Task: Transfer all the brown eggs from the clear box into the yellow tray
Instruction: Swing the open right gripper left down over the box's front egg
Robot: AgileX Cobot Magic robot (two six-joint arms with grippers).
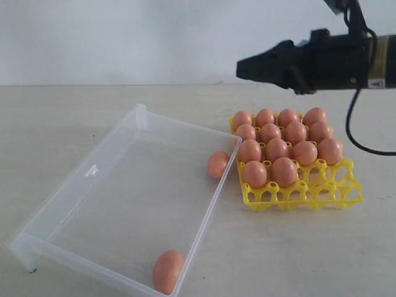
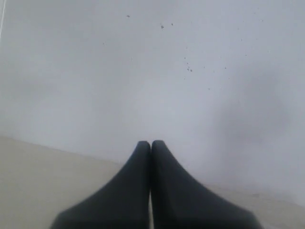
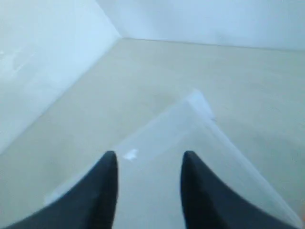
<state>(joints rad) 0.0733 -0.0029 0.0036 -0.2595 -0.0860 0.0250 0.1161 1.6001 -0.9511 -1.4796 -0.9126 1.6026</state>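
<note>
The clear box lies left of centre on the table. Two brown eggs rest inside it: one against the far right wall, one at the near corner. The yellow tray sits to the right with several brown eggs in its cups; its front right cups are bare. My right gripper hovers high above the tray's back edge, open and holding nothing; its wrist view shows the box past the gripper. My left gripper is shut on nothing, facing a wall.
A pale wall rises behind the beige table. A black cable hangs from the right arm near the tray's far right side. The left arm does not show in the exterior view.
</note>
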